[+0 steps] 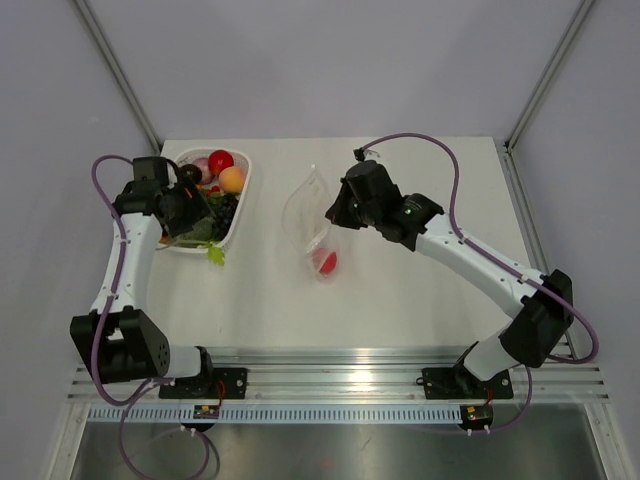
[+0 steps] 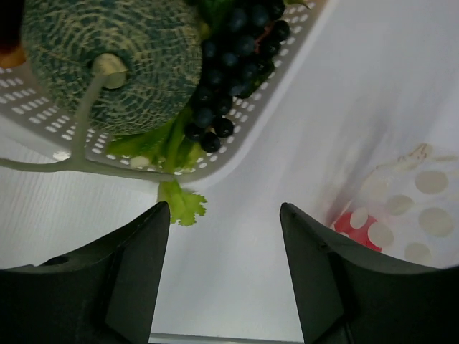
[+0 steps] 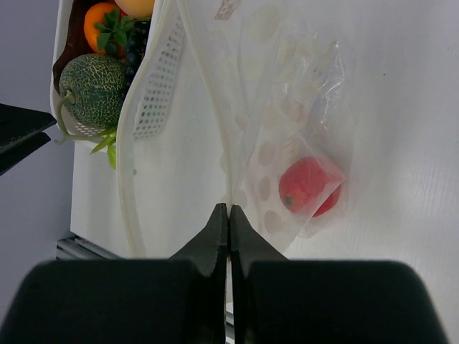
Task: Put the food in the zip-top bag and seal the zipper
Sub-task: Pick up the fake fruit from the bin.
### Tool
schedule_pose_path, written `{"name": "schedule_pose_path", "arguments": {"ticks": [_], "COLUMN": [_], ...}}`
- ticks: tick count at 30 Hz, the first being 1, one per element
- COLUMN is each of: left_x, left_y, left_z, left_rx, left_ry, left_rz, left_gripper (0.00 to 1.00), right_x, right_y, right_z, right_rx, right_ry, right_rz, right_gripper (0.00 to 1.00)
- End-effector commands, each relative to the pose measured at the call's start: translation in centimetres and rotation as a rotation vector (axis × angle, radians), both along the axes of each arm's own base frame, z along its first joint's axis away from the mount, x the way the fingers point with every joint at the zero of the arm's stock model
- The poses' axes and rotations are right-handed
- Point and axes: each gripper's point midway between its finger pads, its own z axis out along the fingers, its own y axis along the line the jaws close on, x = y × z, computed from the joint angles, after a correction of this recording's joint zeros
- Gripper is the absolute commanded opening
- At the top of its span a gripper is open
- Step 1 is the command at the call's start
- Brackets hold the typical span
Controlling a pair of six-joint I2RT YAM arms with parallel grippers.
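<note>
The clear zip-top bag [image 1: 306,215] lies mid-table with a red toy fruit [image 1: 324,262] inside; both also show in the right wrist view, the bag [image 3: 287,107] and the fruit [image 3: 308,188]. My right gripper [image 1: 334,212] is shut on the bag's edge [image 3: 229,206]. A pale zipper strip [image 3: 126,188] curves along the bag's mouth, which gapes. The other food sits in the white tray [image 1: 243,205]: a red ball [image 1: 221,160], a peach ball [image 1: 232,179], dark grapes [image 2: 229,64], a netted melon [image 2: 107,57] and a green leaf [image 2: 179,204] over the rim. My left gripper [image 2: 224,215] is open and empty above the tray's near edge [image 1: 197,228].
The tray stands at the table's left rear, close to the left wall. Bare table lies between the tray and the bag and in front of both. Metal rails run along the near edge [image 1: 330,385].
</note>
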Motion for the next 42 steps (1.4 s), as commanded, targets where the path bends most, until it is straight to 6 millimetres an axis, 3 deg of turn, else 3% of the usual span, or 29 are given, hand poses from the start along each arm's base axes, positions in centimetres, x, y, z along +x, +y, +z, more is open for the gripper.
{"name": "schedule_pose_path", "arguments": {"ticks": [1,5,11,17,24,33,37,40,41,42], "left_x": [0.3,-0.2,-0.4,-0.5,0.3,0.8,0.5,0.6,0.6,0.7], "left_y": [3.3,5.8,5.7,6.1,7.1,7.8,7.8,8.0,8.1,8.1], "left_z": [0.6,-0.9,-3.3,-4.4,-5.9,-7.5,-7.2,-6.4,-6.2,-5.5], "left_rx": [0.002,-0.029,-0.083,-0.092,-0.080,-0.056,-0.052,-0.035,-0.033,-0.032], "left_ry": [-0.082,-0.051,-0.052,-0.107,-0.127,-0.118,-0.145,-0.150,-0.150,-0.159], "left_rz": [0.208,0.286,0.327,0.404,0.465,0.480,0.479,0.475,0.475,0.474], "left_gripper": [0.65,0.56,0.47,0.58,0.47,0.43,0.35,0.19,0.07,0.01], "right_x": [0.3,0.0,-0.2,-0.3,-0.4,-0.3,-0.3,-0.4,-0.5,-0.4], "right_y": [1.1,1.1,1.1,1.0,1.2,1.5,1.4,1.3,1.4,1.4], "right_z": [0.6,0.5,0.5,0.4,0.2,-0.4,-0.5,-0.8,-0.8,-0.9], "right_rx": [0.040,0.043,0.045,0.047,0.057,0.057,0.057,0.056,0.057,0.059], "right_ry": [-0.026,-0.029,-0.031,-0.030,-0.026,-0.013,-0.009,-0.002,-0.001,0.002], "right_rz": [0.030,0.038,0.046,0.054,0.058,0.061,0.056,0.053,0.054,0.052], "right_gripper": [0.00,0.00,0.00,0.00,0.00,0.00,0.00,0.00,0.00,0.00]}}
